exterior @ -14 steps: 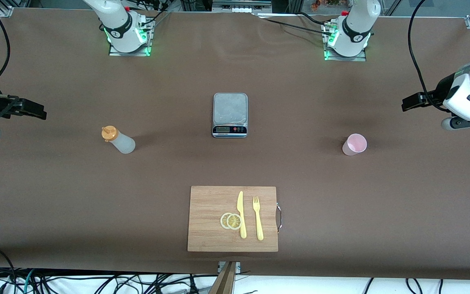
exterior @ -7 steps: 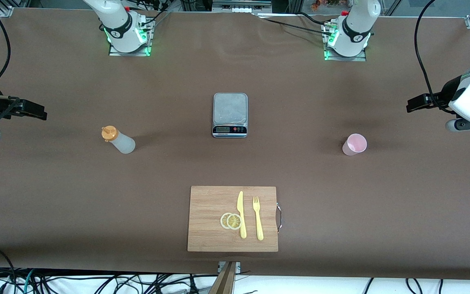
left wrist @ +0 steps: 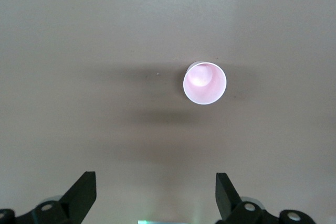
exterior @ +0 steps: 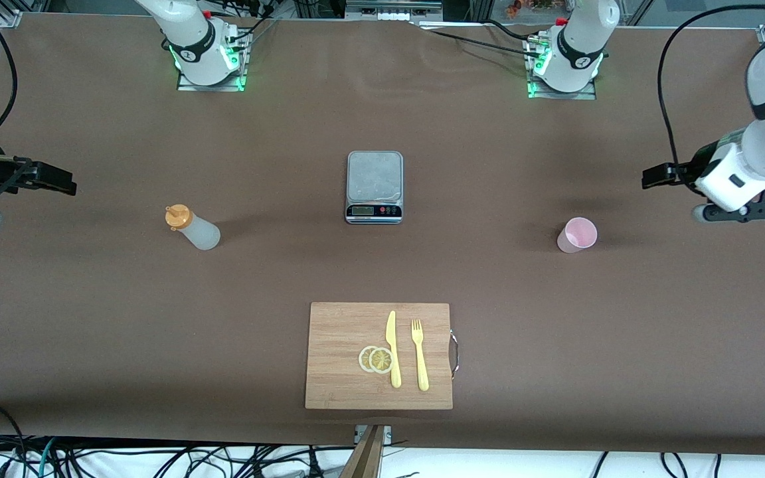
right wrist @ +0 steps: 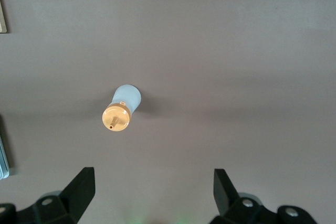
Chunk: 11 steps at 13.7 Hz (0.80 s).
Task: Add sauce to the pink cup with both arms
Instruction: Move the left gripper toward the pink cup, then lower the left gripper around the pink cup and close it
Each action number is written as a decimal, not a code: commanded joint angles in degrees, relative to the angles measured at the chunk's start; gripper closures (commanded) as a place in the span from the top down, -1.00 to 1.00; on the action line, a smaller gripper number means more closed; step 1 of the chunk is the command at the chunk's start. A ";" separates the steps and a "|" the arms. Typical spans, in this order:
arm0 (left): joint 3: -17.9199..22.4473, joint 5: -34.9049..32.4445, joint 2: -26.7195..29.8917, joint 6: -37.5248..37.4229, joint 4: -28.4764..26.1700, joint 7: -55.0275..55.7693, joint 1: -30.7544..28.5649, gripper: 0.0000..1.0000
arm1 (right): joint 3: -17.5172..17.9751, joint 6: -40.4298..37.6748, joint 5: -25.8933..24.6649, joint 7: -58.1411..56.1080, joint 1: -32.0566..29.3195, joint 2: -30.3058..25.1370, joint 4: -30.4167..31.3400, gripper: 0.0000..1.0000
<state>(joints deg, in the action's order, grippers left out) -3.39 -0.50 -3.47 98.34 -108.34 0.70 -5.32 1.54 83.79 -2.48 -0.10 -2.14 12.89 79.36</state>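
a brown mat covers the table (exterior: 90, 318); tangled cables hang below its edge nearest the front camera.

the landmark is the kitchen scale (exterior: 374, 186) standing mid-table, its steel plate bare and its display facing the front camera.

nearer the front camera than the scale lies a bamboo cutting board (exterior: 342, 332) carrying two lemon slices (exterior: 376, 359), a yellow plastic knife (exterior: 392, 348) and a yellow plastic fork (exterior: 420, 354) side by side.

a little nearer the front camera than the scale, toward the right arm's end of the table, the sauce bottle (exterior: 193, 227) stands upright with its orange nozzle cap on. about as far from the scale toward the left arm's end, the pink cup (exterior: 577, 235) stands upright, rim open, nothing visible inside.

the right gripper (exterior: 57, 181) hangs over bare mat at the right arm's end, well apart from the sauce bottle. in the right wrist view its fingers (right wrist: 81, 188) are spread wide, holding nothing.

the left gripper (exterior: 658, 176) hangs over bare mat at the left arm's end, near the pink cup but not over it. in the left wrist view its fingers (left wrist: 83, 192) are spread wide and empty, with the cup (left wrist: 205, 83) sitting clear of them.

farthest from the front camera, two green-lit arm bases (exterior: 210, 60) stand along the table's edge.
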 commanded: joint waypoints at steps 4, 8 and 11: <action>-0.30 1.29 -1.53 19.33 -13.65 -2.63 -0.49 1.00 | -0.05 -0.29 0.29 -0.43 -0.58 0.29 -0.96 1.00; -0.74 1.29 -7.33 24.87 -13.21 -1.58 0.91 1.00 | -0.05 -0.20 0.29 -0.69 -0.58 0.38 -0.96 1.00; -1.00 0.76 -9.44 25.68 -13.30 -1.32 1.54 1.00 | 0.04 -0.20 0.29 -0.78 -0.58 0.38 -0.96 1.00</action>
<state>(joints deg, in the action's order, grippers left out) -4.48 -0.50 -11.84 123.43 -121.97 -0.22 -4.25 1.40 83.82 -2.48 -0.10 -2.32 12.93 79.36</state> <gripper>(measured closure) 0.000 0.000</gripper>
